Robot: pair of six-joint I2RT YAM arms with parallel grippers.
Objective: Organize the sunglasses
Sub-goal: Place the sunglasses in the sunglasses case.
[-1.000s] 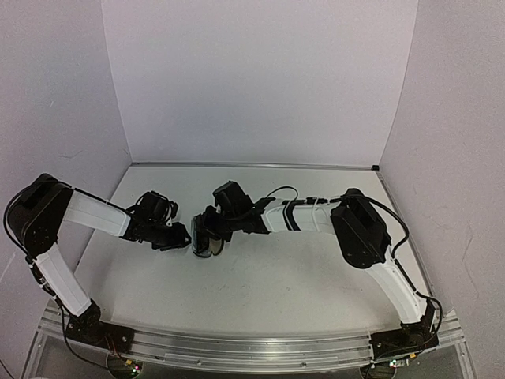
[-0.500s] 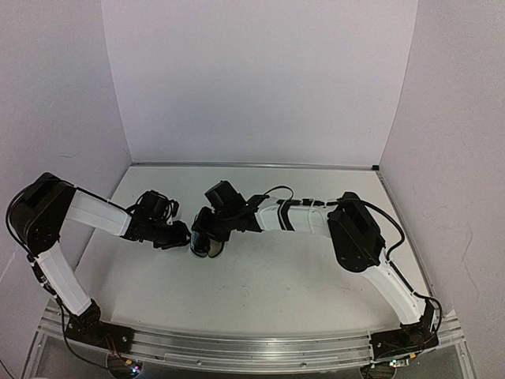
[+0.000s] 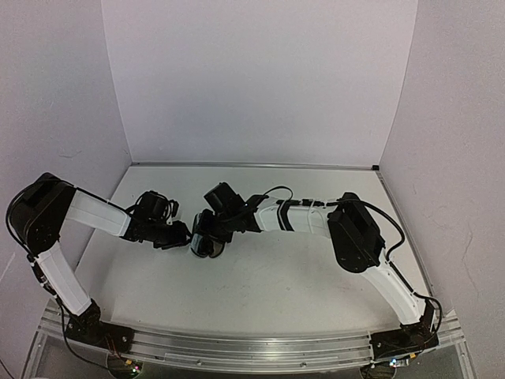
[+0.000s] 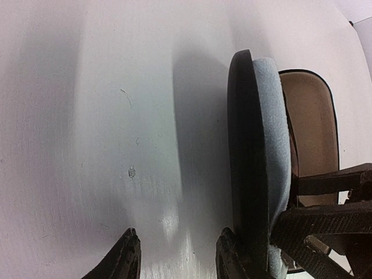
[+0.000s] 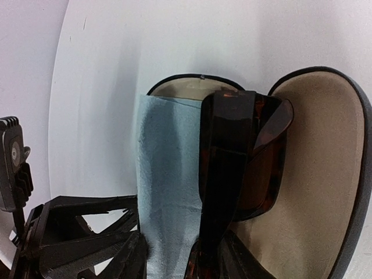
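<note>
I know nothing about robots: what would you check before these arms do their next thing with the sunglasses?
1. The sunglasses sit inside the open case: ok.
2. They lie flat in it: cannot tell.
3. The right gripper has its fingers apart, not clamping the sunglasses: ok.
4. The left gripper is open beside the case's shell: ok.
5. The blue cloth is within the rim: not ok, it seems to lie over one shell's edge.
6. The case is shut: not ok, it is open.
</note>
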